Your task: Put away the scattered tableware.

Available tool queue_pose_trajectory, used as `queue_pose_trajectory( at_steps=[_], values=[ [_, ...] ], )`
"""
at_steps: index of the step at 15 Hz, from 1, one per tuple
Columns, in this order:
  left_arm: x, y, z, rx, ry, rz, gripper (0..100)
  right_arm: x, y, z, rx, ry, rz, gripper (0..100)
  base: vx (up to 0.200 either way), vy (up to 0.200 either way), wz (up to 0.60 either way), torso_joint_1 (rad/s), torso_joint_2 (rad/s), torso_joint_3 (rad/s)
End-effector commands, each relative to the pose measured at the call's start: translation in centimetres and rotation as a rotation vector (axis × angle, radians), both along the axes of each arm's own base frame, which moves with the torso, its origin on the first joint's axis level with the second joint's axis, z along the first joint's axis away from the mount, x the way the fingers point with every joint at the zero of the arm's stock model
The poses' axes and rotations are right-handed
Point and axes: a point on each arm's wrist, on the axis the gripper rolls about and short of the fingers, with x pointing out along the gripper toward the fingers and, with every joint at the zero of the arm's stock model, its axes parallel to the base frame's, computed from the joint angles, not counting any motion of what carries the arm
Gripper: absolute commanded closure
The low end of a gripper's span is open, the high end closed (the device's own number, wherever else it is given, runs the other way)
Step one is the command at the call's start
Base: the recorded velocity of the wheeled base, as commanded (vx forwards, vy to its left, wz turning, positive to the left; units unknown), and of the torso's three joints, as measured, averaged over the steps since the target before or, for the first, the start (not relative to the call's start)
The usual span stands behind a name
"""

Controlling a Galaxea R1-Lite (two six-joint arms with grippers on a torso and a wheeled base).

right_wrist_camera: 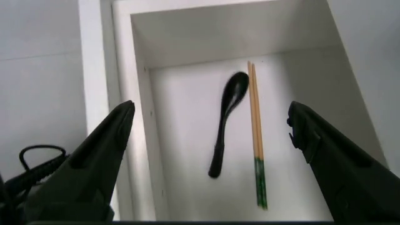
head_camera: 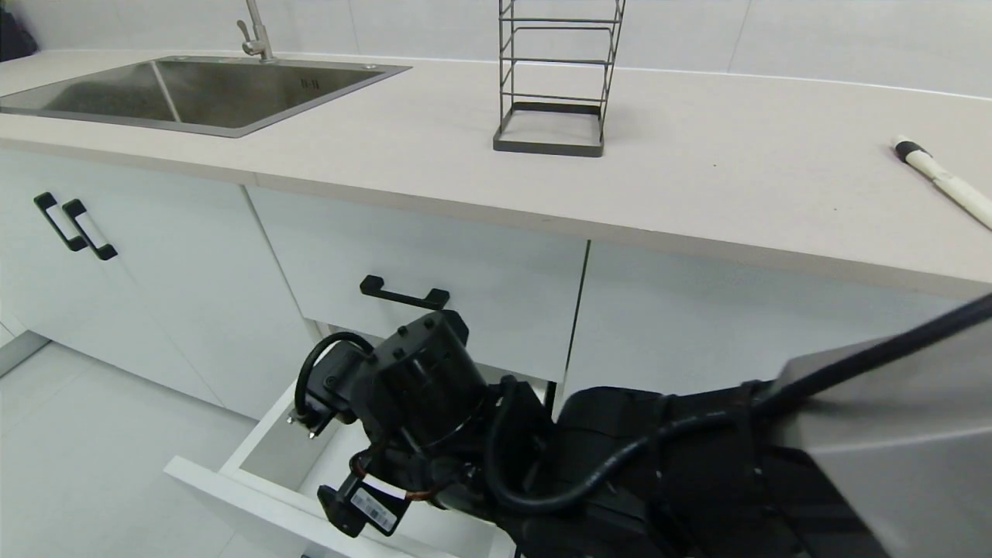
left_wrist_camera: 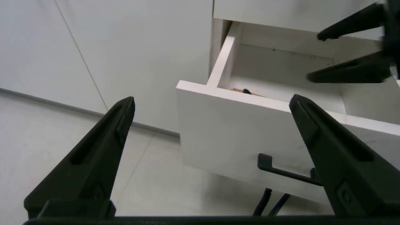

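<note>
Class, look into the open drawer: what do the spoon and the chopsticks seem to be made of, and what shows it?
Spoon: probably plastic or lacquer, glossy black; a faint sheen shows on its bowl.
Chopsticks: likely wood or bamboo, matt pale tan, with green-coated ends.

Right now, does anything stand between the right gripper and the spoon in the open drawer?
Nothing visible does. The right gripper is open above the drawer, and the black spoon lies uncovered on its floor beside the chopsticks.
</note>
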Motion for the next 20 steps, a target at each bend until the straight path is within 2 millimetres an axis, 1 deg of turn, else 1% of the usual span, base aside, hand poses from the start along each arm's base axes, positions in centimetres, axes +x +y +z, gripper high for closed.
queue_pose_trajectory(
  at_steps=[1,2,3,4,5,6,7,8,9,10,11,12,13,14,15,16,17,18,19,20],
  values=[
    [0.0,0.0,0.0,0.0,0.001,0.0,0,-1.9,-3.7,3.3,0.05,-0.024,0.004,0,0.0,0.0,0.0,0.0,0.0,0.0],
    [0.0,0.0,0.0,0.0,0.001,0.0,0,-2.3,-4.6,3.7,0.06,-0.029,0.004,0,0.0,0.0,0.0,0.0,0.0,0.0],
    [0.0,0.0,0.0,0.0,0.001,0.0,0,-3.1,-6.3,4.2,0.07,-0.032,0.001,0,0.0,0.0,0.0,0.0,0.0,0.0],
    [0.0,0.0,0.0,0.0,0.001,0.0,0,-3.4,-7.1,4.2,0.069,-0.032,0.001,0,0.0,0.0,0.0,0.0,0.0,0.0],
    [0.0,0.0,0.0,0.0,0.001,0.0,0,-4.4,-9.6,4.0,0.075,-0.036,-0.002,0,0.0,0.0,0.0,0.0,0.0,0.0],
    [0.0,0.0,0.0,0.0,0.001,0.0,0,-5.0,-10.8,3.8,0.09,-0.043,-0.002,0,0.0,0.0,0.0,0.0,0.0,0.0],
    [0.0,0.0,0.0,0.001,0.001,0.0,0,-5.9,-13.1,3.4,0.127,-0.061,-0.007,0,0.0,0.0,0.0,0.0,0.0,0.0],
    [0.0,0.0,0.0,0.0,0.001,0.0,0,-6.7,-15.3,2.8,0.127,-0.066,-0.018,0,0.0,0.0,0.0,0.0,0.0,0.0],
    [0.0,0.0,0.0,0.0,0.001,0.0,0,-6.8,-15.7,2.9,0.127,-0.069,-0.018,0,0.0,0.0,0.0,0.0,0.0,0.0],
    [0.0,0.0,0.0,0.0,0.001,0.0,0,-7.6,-19.6,3.6,0.137,-0.111,-0.045,0,0.0,0.0,0.0,0.0,0.0,0.0],
    [0.0,0.0,0.0,0.0,0.001,0.0,0,-8.0,-21.3,4.3,0.167,-0.134,-0.067,0,0.0,0.0,0.0,0.0,0.0,0.0],
    [0.0,0.0,0.0,0.001,0.001,0.0,0,-8.3,-22.5,4.6,0.183,-0.143,-0.079,0,0.0,0.0,0.0,0.0,0.0,0.0],
    [0.0,0.0,0.0,0.001,0.001,0.0,0,-9.0,-24.1,4.4,0.19,-0.149,-0.092,0,0.0,0.0,0.0,0.0,0.0,0.0],
    [0.0,0.0,0.0,0.0,0.001,0.0,0,-9.5,-25.0,4.2,0.196,-0.153,-0.1,0,0.0,0.0,0.0,0.0,0.0,0.0],
    [0.0,0.0,0.0,0.0,0.001,0.0,0,-10.1,-26.6,3.9,0.202,-0.16,-0.121,0,0.0,0.0,0.0,0.0,0.0,0.0],
    [0.0,0.0,0.0,0.0,0.001,0.0,0,-10.3,-27.3,3.9,0.205,-0.163,-0.133,0,0.0,0.0,0.0,0.0,0.0,0.0],
    [0.0,0.0,0.0,0.001,0.001,0.0,0,-11.1,-29.3,3.9,0.228,-0.182,-0.171,0,0.0,0.0,0.0,0.0,0.0,0.0],
    [0.0,0.0,0.0,0.0,0.001,0.0,0,-11.4,-30.0,4.1,0.245,-0.194,-0.191,0,0.0,0.0,0.0,0.0,0.0,0.0],
    [0.0,0.0,0.0,0.0,0.001,0.0,0,-11.4,-30.0,4.1,0.245,-0.194,-0.191,0,0.0,0.0,0.0,0.0,0.0,0.0],
    [0.0,0.0,0.0,0.0,0.001,0.0,0,-12.9,-32.8,5.2,0.348,-0.256,-0.247,0,0.0,0.0,0.0,0.0,0.0,0.0]
  ],
)
